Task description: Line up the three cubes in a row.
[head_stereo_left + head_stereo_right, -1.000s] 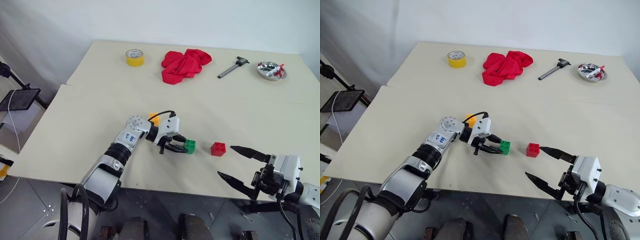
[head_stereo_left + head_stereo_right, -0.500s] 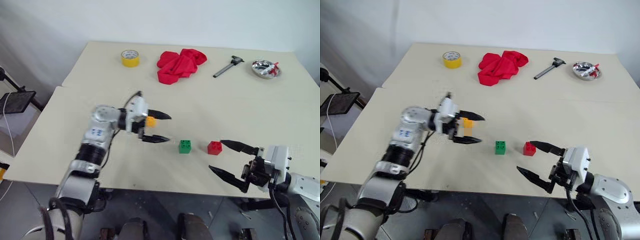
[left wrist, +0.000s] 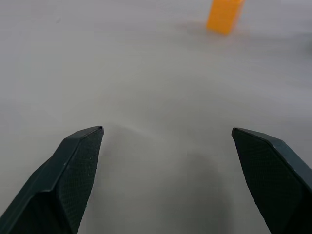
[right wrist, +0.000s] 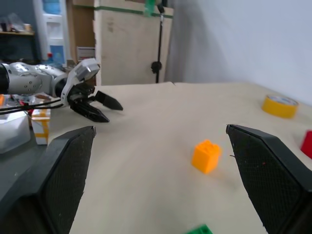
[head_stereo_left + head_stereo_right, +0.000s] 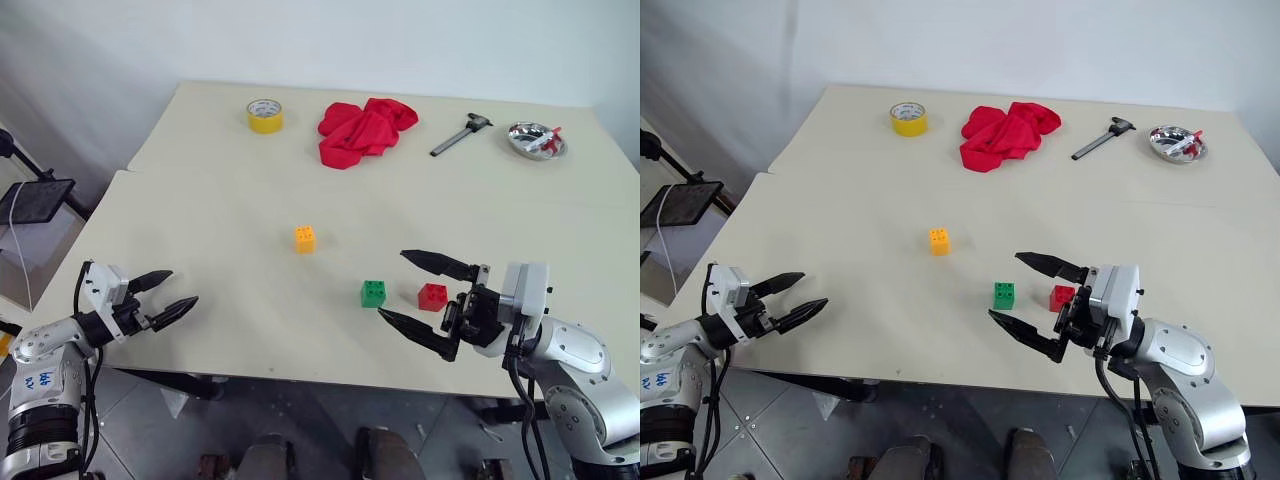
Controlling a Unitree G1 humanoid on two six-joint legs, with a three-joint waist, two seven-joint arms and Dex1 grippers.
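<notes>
The orange-yellow cube (image 5: 305,239) stands alone in the middle of the table. Nearer the front edge, the green cube (image 5: 372,293) sits just left of the red cube (image 5: 432,296). My right gripper (image 5: 390,283) is open and hovers over this pair from the right, one finger beyond them and one on the near side, touching neither. Its arm partly hides the red cube. My left gripper (image 5: 184,286) is open and empty at the table's front left edge, far from all three cubes. Its wrist view shows the orange-yellow cube (image 3: 224,14) well ahead.
Along the back of the table lie a yellow tape roll (image 5: 265,115), a red cloth (image 5: 365,130), a grey handled tool (image 5: 463,134) and a metal dish (image 5: 536,140). A black stand (image 5: 38,198) is beside the table's left edge.
My left gripper opened, left the green cube on the table and swung far left to the front left edge. My right gripper moved left and up, over the red and green cubes.
</notes>
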